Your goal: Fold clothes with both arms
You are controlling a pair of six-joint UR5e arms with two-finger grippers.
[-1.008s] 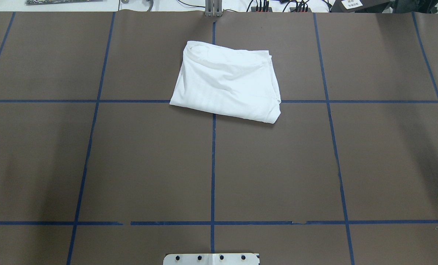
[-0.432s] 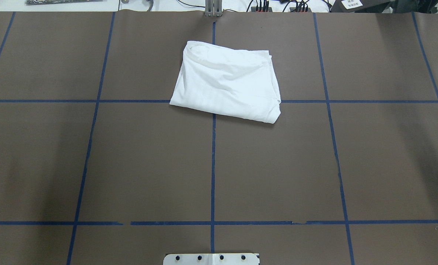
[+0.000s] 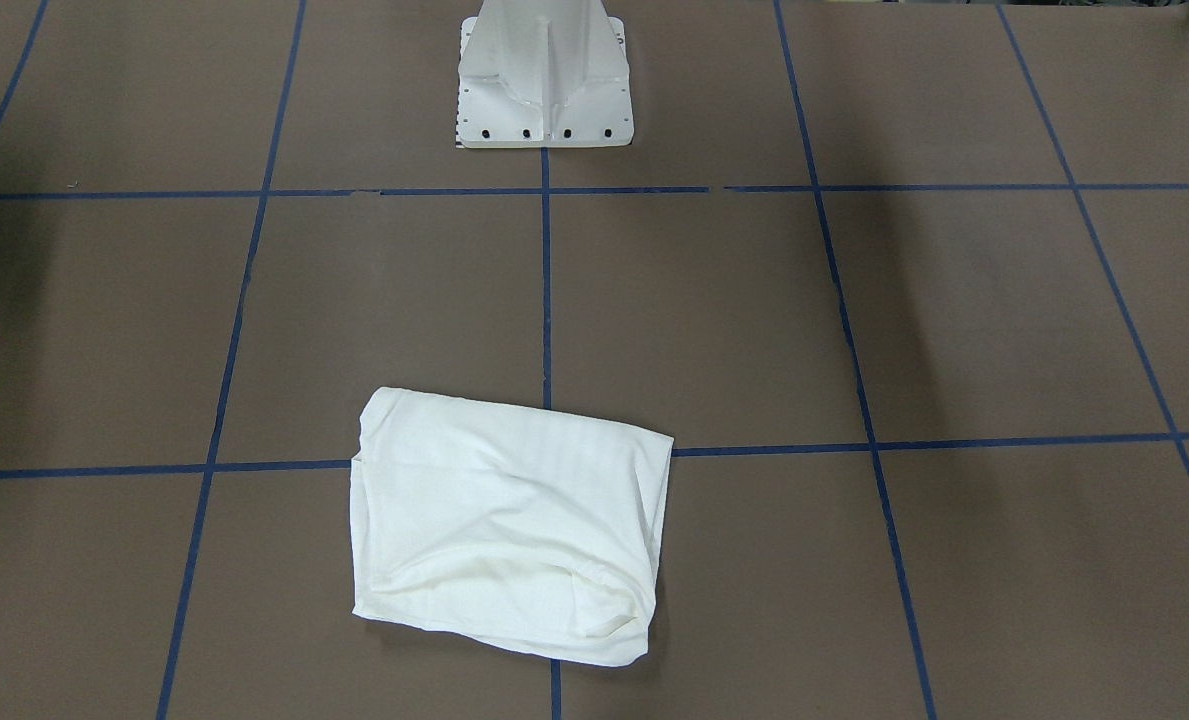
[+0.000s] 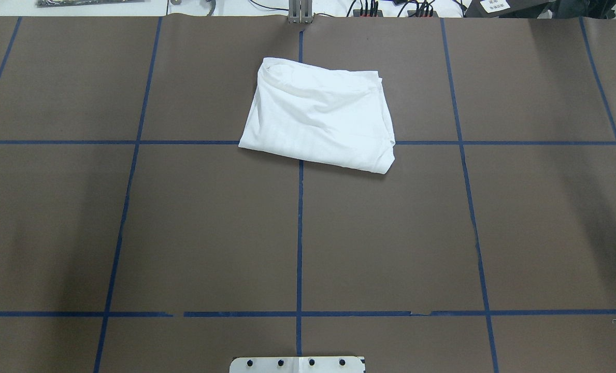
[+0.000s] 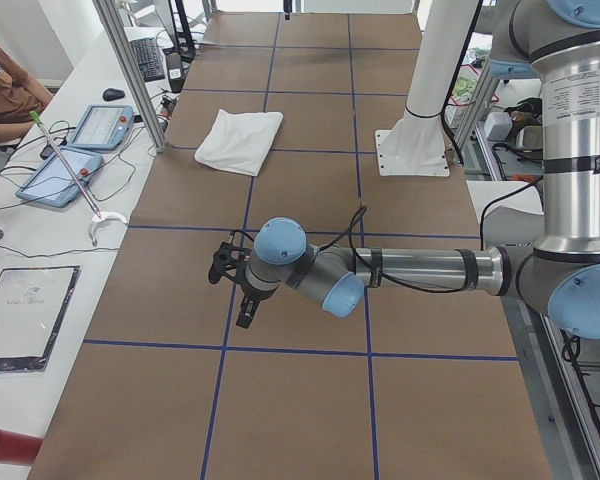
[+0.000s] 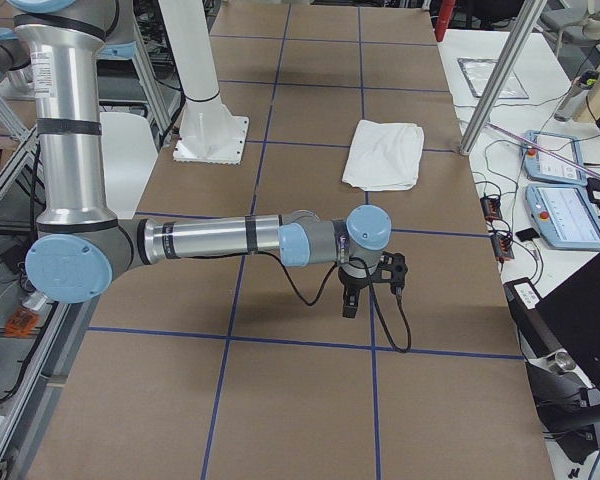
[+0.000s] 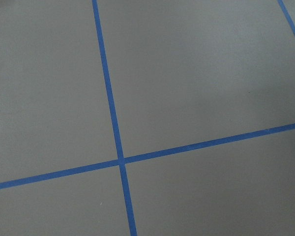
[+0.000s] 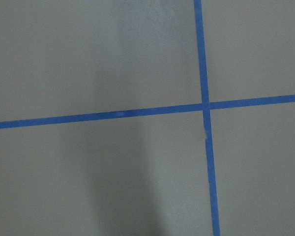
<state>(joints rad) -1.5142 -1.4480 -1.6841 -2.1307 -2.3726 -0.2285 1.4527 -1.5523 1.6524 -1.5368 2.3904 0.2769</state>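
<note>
The folded shirt (image 4: pixel 318 116) is laid on the desk (image 4: pixel 183 233) across a tape line (image 4: pixel 300 217). The left end effector (image 5: pixel 235 290) and right end effector (image 6: pixel 373 285) are held well away from it; both are spread open.

A wide desk covered in matt brown paper (image 4: pixel 209 233) fills the scene, ruled into large squares by blue tape lines (image 4: pixel 299 233). Along its far side runs a white bench (image 5: pixel 20 240). The bench carries two blue-edged touch pendants (image 5: pixel 60 177), a black keyboard (image 5: pixel 146 58), a black mouse (image 5: pixel 113 94) and black plugs and cables (image 4: pixel 370 9). A slanted aluminium frame post (image 5: pixel 130 75) stands at the desk's far edge. Light falls evenly from above, with soft shadows (image 4: pixel 33 217) on the paper at left and right.
</note>
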